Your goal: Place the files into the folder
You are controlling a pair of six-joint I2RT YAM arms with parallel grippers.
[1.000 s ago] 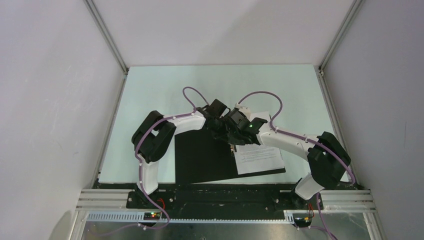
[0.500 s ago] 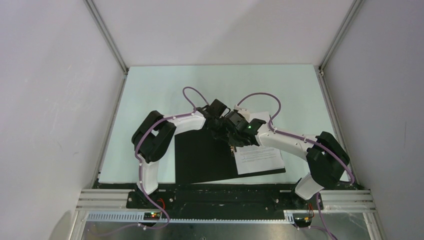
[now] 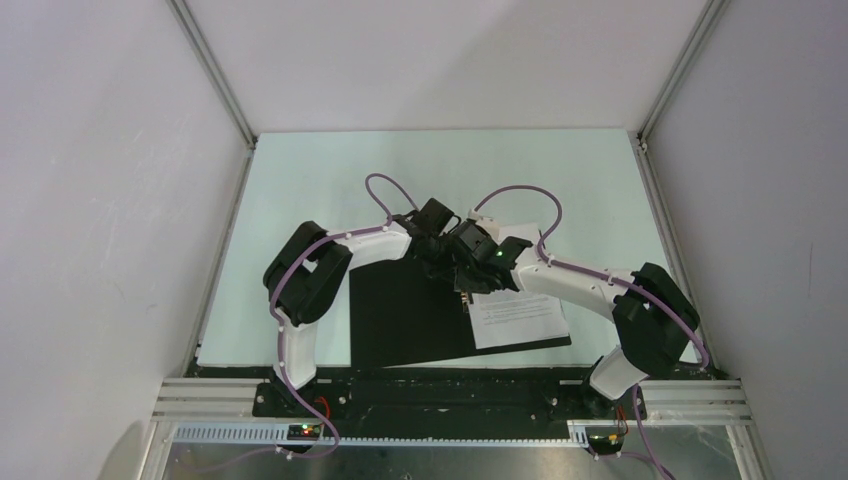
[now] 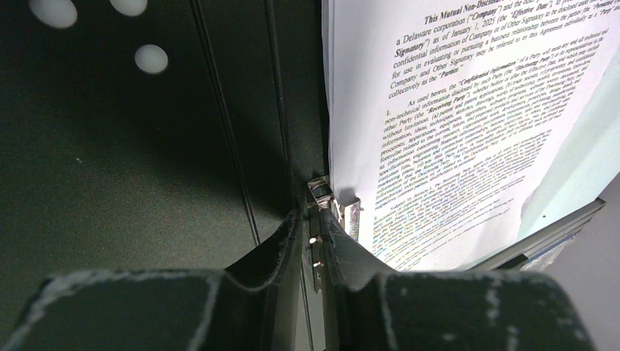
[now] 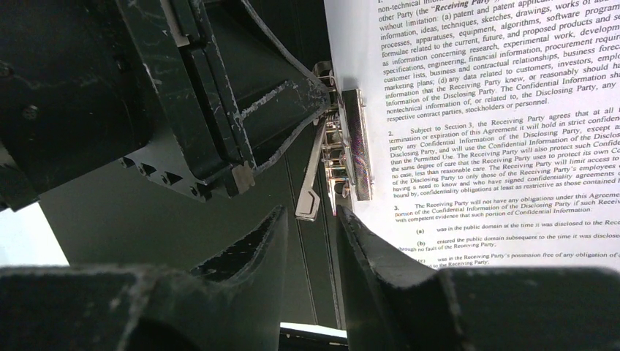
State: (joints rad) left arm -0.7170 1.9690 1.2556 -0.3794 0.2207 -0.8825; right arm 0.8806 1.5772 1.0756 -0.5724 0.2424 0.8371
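The folder [image 3: 405, 320] lies open on the table, black inside up. The files [image 3: 520, 320], white sheets with black text, lie on its right half, their left edge at the metal clip [image 4: 319, 191] on the spine. My left gripper [image 3: 441, 265] is at the clip; in the left wrist view it [image 4: 313, 213] is shut on the clip's metal lever. The sheets [image 4: 453, 117] lie just to its right. My right gripper [image 3: 463, 282] is beside it; in the right wrist view it [image 5: 311, 213] is slightly open, with the clip lever [image 5: 310, 196] just ahead of its fingertips.
The pale green table [image 3: 300, 200] lies around the folder, with white walls on three sides. The left gripper's black body [image 5: 212, 110] fills the upper left of the right wrist view, close to the right fingers. The two arms nearly touch over the spine.
The right gripper has edged slightly left, closer to the clip and the left gripper. The left gripper, folder and sheets have not moved.
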